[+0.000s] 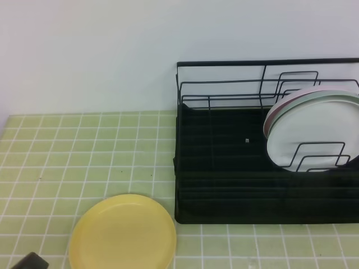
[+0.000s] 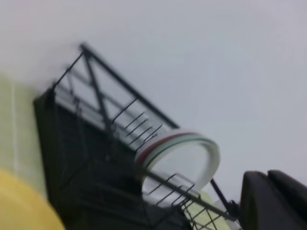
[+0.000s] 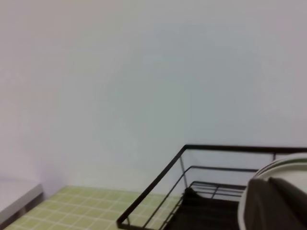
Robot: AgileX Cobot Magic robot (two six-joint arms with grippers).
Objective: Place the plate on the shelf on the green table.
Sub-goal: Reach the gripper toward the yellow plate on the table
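Observation:
The pale-yellow plate point(image 1: 122, 234) lies flat on the green table point(image 1: 67, 151) at the front left, just left of the shelf's near corner; its edge point(image 2: 21, 203) shows low in the left wrist view. The shelf point(image 1: 224, 185) is a black wire rack on a black tray at the right point(image 2: 86, 158) point(image 3: 201, 201). Nothing holds the plate. The left gripper point(image 2: 269, 191) is a dark shape at that view's lower right, fingers together, empty. The right gripper point(image 3: 268, 201) is likewise dark, shut and empty, by the rack's right end. A dark bit of the left arm point(image 1: 31, 261) sits at the bottom-left corner.
Two plates, a white one point(image 1: 305, 131) and a pink-rimmed one point(image 1: 276, 112) behind it, stand upright in the rack's right dividers. The rack's left and middle slots point(image 1: 219, 106) hold nothing. A white wall rises behind the table.

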